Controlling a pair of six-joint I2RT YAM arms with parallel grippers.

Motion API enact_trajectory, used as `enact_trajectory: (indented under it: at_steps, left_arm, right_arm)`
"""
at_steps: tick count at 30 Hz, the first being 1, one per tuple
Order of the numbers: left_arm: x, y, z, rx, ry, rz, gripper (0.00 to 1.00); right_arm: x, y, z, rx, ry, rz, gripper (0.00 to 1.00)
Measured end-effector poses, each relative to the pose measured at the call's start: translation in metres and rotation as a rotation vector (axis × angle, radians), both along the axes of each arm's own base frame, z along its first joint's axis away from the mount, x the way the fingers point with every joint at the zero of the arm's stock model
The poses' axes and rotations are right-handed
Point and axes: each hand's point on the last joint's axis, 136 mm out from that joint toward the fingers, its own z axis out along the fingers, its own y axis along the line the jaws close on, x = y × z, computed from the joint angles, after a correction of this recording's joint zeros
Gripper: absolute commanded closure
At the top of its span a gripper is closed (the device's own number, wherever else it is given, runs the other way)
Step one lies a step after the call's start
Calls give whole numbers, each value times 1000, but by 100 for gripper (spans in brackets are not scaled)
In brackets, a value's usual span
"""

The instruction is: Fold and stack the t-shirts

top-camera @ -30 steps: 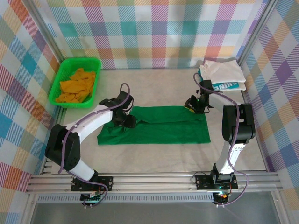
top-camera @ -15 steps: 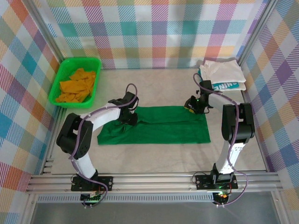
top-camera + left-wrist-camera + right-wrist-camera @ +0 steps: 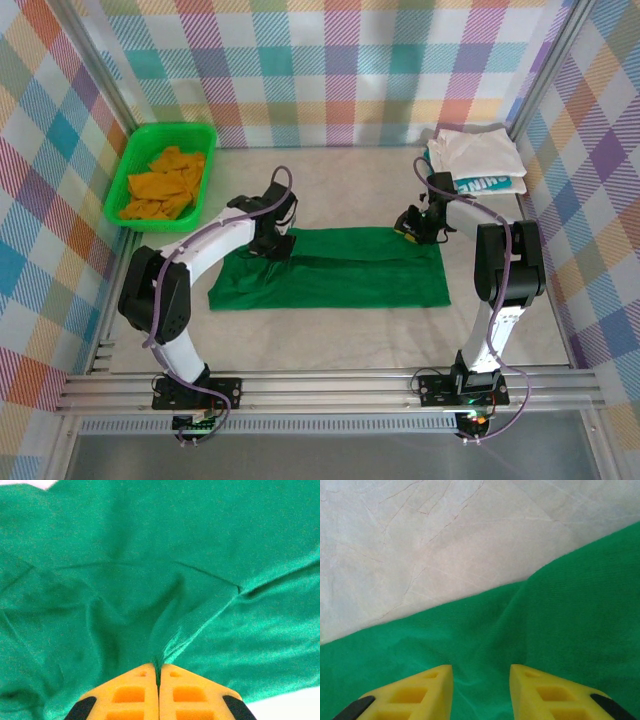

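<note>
The dark green t-shirt (image 3: 340, 272) lies spread flat across the middle of the table. My left gripper (image 3: 278, 243) is at the shirt's upper left part. In the left wrist view its yellow fingers (image 3: 130, 692) are pressed together, and the left gripper (image 3: 159, 669) is shut on a raised fold of the dark green t-shirt (image 3: 210, 555). My right gripper (image 3: 413, 226) sits at the shirt's upper right corner. Seen from the right wrist, the right gripper (image 3: 481, 672) is open, with the dark green t-shirt (image 3: 570, 620) under the gap near its edge.
An orange t-shirt (image 3: 165, 182) lies crumpled in the bright green basket (image 3: 128, 160) at the back left. At the back right a white t-shirt (image 3: 475, 150) lies folded on a teal one with white lettering (image 3: 492, 185). Checkered walls enclose the table.
My left gripper has shut on the green cloth, pinching up a fold, and the left arm has shifted toward the back. The right arm has not moved.
</note>
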Motion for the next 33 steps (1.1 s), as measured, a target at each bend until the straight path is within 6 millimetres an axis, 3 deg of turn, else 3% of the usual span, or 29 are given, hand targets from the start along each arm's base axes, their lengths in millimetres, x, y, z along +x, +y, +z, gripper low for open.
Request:
enact_trajectory:
  at_steps: [3, 6, 11, 15, 18, 20, 23, 27, 33]
  left_arm:
    - [-15, -5, -4, 18, 58, -53, 81]
    - [-28, -13, -13, 41, 116, -101, 49]
    - [-32, -26, -3, 14, 107, -124, 42]
    - [-22, -14, 27, -47, -30, -29, 42]
    - [-13, 29, 41, -97, -111, 162, 43]
    - [-8, 65, 31, -112, -117, 318, 43]
    - [-14, 103, -3, -104, -60, 493, 45]
    - [-30, 110, -35, -110, 31, 561, 48]
    - [-18, 98, -54, -166, 55, 569, 54]
  right_arm:
    - [0, 0, 0, 0, 0, 0, 64]
    - [0, 0, 0, 0, 0, 0, 63]
    - [-1, 0, -1, -3, 6, 0, 63]
    - [-2, -2, -2, -14, 9, -1, 63]
    - [-2, -2, -2, -14, 10, -1, 63]
    - [-2, -2, -1, -14, 10, -1, 63]
    - [-3, -2, -1, -14, 7, 0, 63]
    - [-9, -3, 0, -20, 5, 8, 63]
    - [-9, -3, 1, -21, 1, 11, 63]
